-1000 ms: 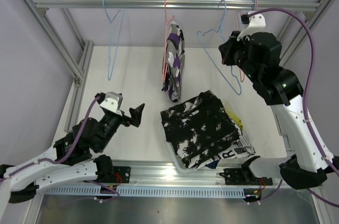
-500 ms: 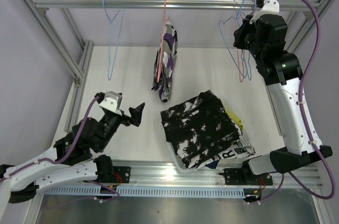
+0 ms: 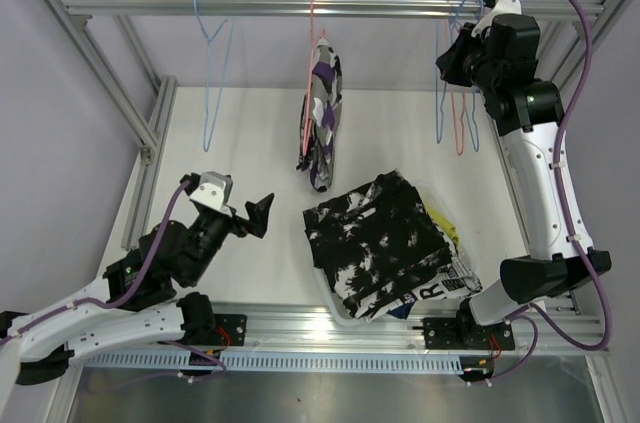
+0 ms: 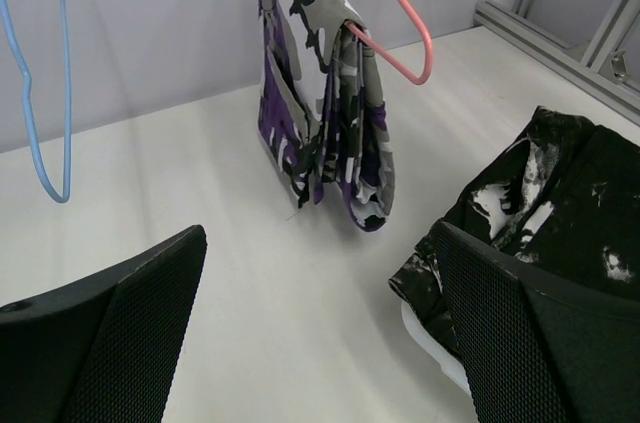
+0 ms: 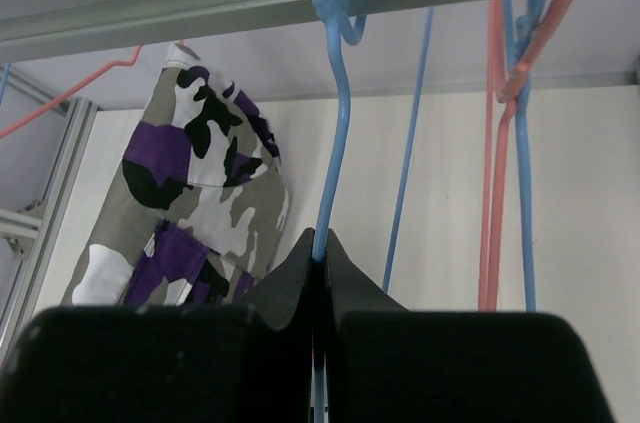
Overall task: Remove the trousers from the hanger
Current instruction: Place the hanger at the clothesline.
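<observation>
Under the top rail, overhead view: the purple-white-black patterned trousers hung on a pink hanger at 12 o'clock. The black-and-white splatter trousers topped a pile at 5 o'clock.

Left wrist view: the left gripper had its jaws spread and held nothing, with the hung trousers at its 12 o'clock.

Right wrist view: the right gripper had its jaws pressed together, pinching the wire of a blue hanger below the rail.

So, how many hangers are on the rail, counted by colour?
Blue hangers: 3, one of them in the right claw
Pink hangers: 2
Total: 5
</observation>
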